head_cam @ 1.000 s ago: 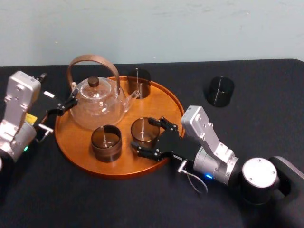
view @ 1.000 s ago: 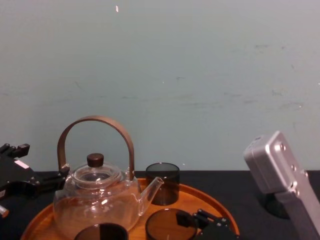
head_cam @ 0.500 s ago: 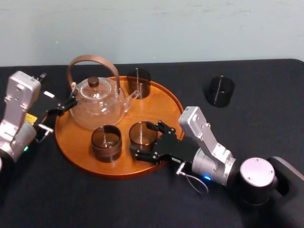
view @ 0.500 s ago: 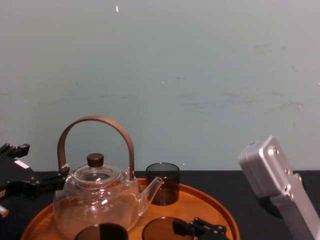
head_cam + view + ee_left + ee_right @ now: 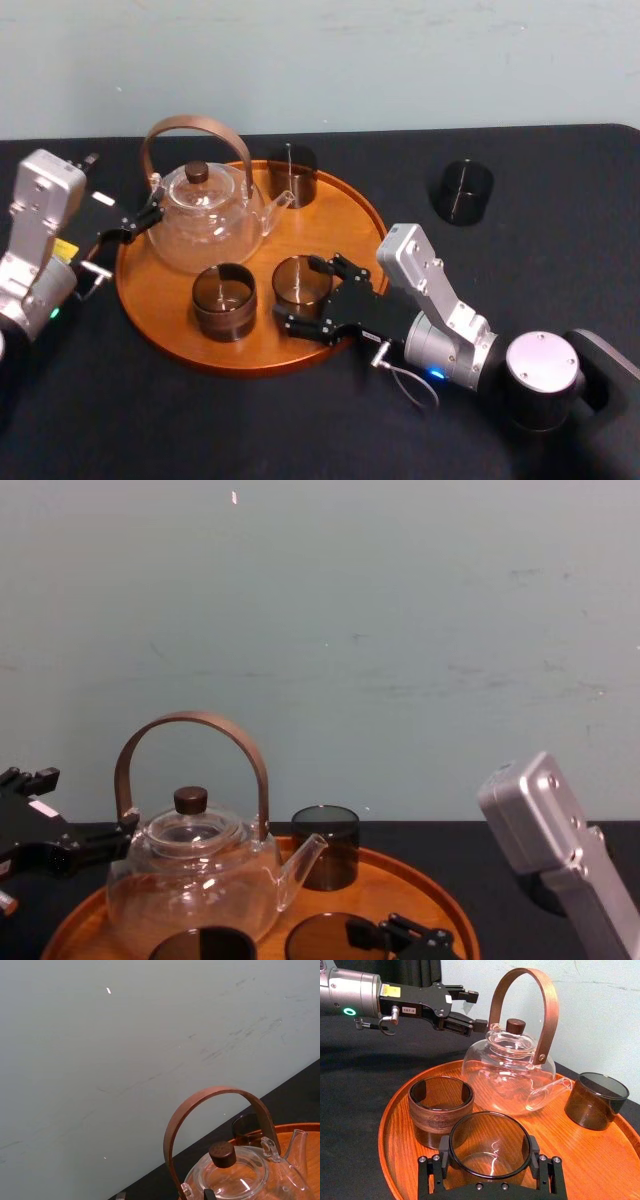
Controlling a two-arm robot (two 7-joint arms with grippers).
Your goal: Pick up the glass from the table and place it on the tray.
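Right pincer (image 5: 296, 293) reaches low, seemingly clasping glass (image 5: 301, 277); left pincer (image 5: 135, 225) hovers.

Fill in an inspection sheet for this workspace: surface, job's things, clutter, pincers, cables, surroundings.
Surface: black matte table.
Job's things: glass upright at the near right of the round wooden tray.
Clutter: teapot, banded glass and rear glass on the tray; spare glass on the table, far right.
Pincers: right pincer shut on the glass; left pincer open beside the teapot, at the tray's left edge.
Cables: thin wire loop at the right wrist.
Surroundings: pale wall behind.
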